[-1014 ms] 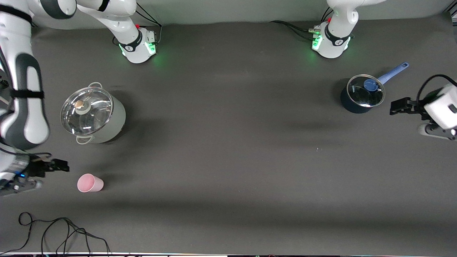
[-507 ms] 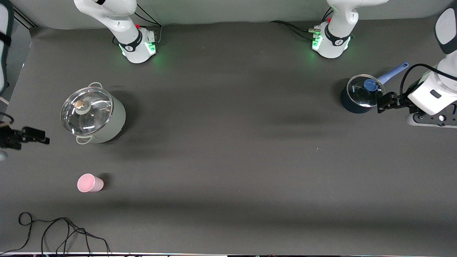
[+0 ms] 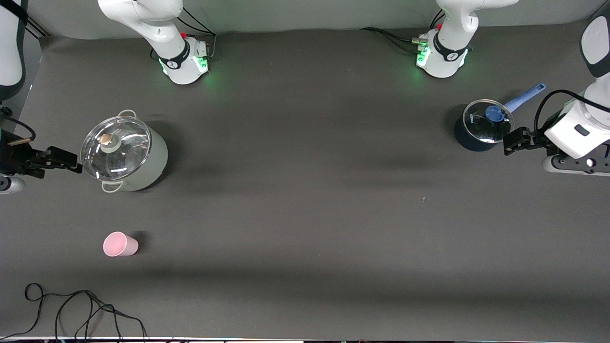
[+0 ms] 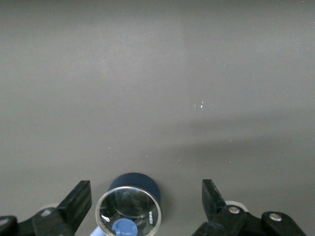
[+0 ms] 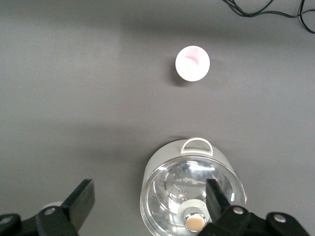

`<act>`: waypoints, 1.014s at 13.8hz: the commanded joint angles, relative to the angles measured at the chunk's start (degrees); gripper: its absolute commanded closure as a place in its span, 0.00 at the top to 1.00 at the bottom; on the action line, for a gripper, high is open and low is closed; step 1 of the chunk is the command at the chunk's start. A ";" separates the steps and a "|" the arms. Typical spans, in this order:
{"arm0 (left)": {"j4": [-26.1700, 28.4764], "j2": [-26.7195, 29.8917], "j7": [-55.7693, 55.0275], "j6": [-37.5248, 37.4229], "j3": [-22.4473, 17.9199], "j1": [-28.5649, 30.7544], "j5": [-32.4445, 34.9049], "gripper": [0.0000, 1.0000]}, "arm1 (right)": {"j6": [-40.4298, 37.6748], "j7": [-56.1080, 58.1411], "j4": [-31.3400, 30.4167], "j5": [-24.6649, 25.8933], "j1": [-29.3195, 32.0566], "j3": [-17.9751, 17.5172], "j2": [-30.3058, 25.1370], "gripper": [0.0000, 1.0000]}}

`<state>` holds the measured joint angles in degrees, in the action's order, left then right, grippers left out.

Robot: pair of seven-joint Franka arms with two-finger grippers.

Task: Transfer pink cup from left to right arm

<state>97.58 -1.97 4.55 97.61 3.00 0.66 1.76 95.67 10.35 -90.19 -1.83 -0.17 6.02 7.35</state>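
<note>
Dark grey cloth covers the desk (image 3: 305,200), and both arm bases stand along its edge farthest from the front camera, each lit green.

The pink cup (image 3: 120,244) stands on the cloth toward the right arm's end of the desk, with nothing touching it. From above, in the right wrist view, the pink cup (image 5: 192,63) shows its round mouth and a faint pink inside. A large grey pot (image 3: 125,152) with a glass lid stands farther from the front camera than the cup, well apart from it. In the right wrist view the pot (image 5: 193,189) fills the space between that arm's two black fingers (image 5: 81,199).

The right gripper (image 3: 57,158) hangs just beside the grey pot at the desk's edge, its fingers spread wide and grasping nothing. A loose black cable (image 3: 81,309) lies coiled on the cloth nearer to the front camera than the cup.

Toward the left arm's end of the desk stands a small dark blue saucepan (image 3: 481,126) with a glass lid, a blue knob and a long blue handle. The left gripper (image 3: 517,140) hangs just beside it, its fingers released and empty. In the left wrist view the saucepan (image 4: 130,211) sits between the two spread fingers (image 4: 78,201), with bare grey cloth filling the rest.
</note>
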 commanded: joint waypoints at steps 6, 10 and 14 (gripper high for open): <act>-1.16 -1.02 1.87 -0.13 -4.41 -3.29 -0.26 1.00 | 1.45 -3.94 -0.25 0.33 -0.27 0.39 -3.22 1.00; -2.39 -1.72 2.74 -0.58 -4.41 -3.03 -0.26 1.00 | 1.36 -4.11 0.54 0.33 3.85 -3.63 -3.31 1.00; -2.22 -1.72 2.92 -0.67 -4.59 -2.68 -0.26 1.00 | 1.01 -6.57 1.33 0.95 4.39 -4.53 -3.40 1.00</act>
<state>96.72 -3.17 6.69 97.69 -0.94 -1.44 1.75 96.81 5.63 -89.61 -1.73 3.69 2.36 4.56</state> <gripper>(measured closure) 0.000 0.000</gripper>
